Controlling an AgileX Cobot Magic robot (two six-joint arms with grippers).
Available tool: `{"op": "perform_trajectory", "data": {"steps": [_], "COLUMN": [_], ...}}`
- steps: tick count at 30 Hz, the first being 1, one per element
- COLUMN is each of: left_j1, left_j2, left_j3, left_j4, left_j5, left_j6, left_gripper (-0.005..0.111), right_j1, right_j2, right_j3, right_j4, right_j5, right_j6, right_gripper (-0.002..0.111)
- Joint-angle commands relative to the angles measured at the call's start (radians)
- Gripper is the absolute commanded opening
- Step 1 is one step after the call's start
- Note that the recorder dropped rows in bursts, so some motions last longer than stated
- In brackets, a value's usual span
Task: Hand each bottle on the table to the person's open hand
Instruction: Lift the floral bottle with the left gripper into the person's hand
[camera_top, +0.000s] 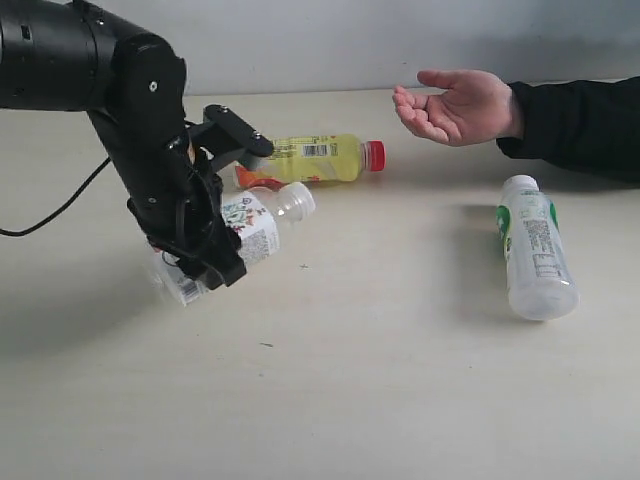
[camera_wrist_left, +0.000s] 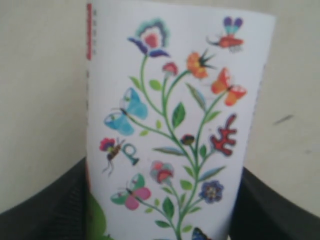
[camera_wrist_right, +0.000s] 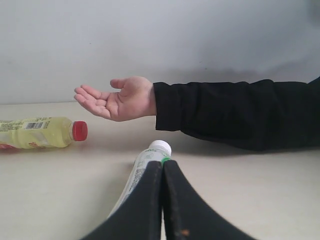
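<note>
Pale bench (camera_top: 400, 400) lies below me. My left gripper (camera_top: 222, 205) hugs the clear bottle with the flower label (camera_top: 262, 222), up off the bench. My right gripper (camera_wrist_right: 162, 164) is pinched tight on nothing. The yellow bottle (camera_top: 310, 158) and the milky-white bottle (camera_top: 535, 250) lie on their sides near the person's open hand (camera_top: 455, 105).

The clear plastic bottle with the white floral label (camera_wrist_left: 175, 125) between my left jaws overflows the wrist picture, its cap and base cut off. Just behind those jaws, the yellow bottle (camera_top: 244, 178) plainly shows. My closed right jaws hide the lower body of the milky-white plastic bottle (camera_wrist_right: 145, 167).
</note>
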Motion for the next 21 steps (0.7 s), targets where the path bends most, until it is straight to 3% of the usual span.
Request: {"op": "perform_trajectory", "data": {"steps": [1,6,12,21], "left_j1": [-0.111,-0.237,-0.332,-0.357], "left_j2": [-0.075,-0.131,-0.138,-0.138], "left_j3": [-0.038,-0.068,-0.068,-0.068], "left_j4": [-0.003,-0.003,-0.001,0.003], "left_j5": [0.101,0.132,0.134,0.15], "left_j6": [-0.123,-0.284,-0.411,-0.532], "left_gripper": [0.0,0.0,0.0,0.0], "right_j1": [0.002,0.002,0.002,0.002], "right_j2": [-0.007,-0.007,-0.007,-0.007], "right_j3": [0.004,0.004,0.004,0.004], "right_j4": [0.002,0.002,0.002,0.002], "right_j5": [-0.009,-0.009,-0.009,-0.009], "right_j6": [0.001,0.001,0.001,0.001], "right_gripper": [0.0,0.0,0.0,0.0]}}
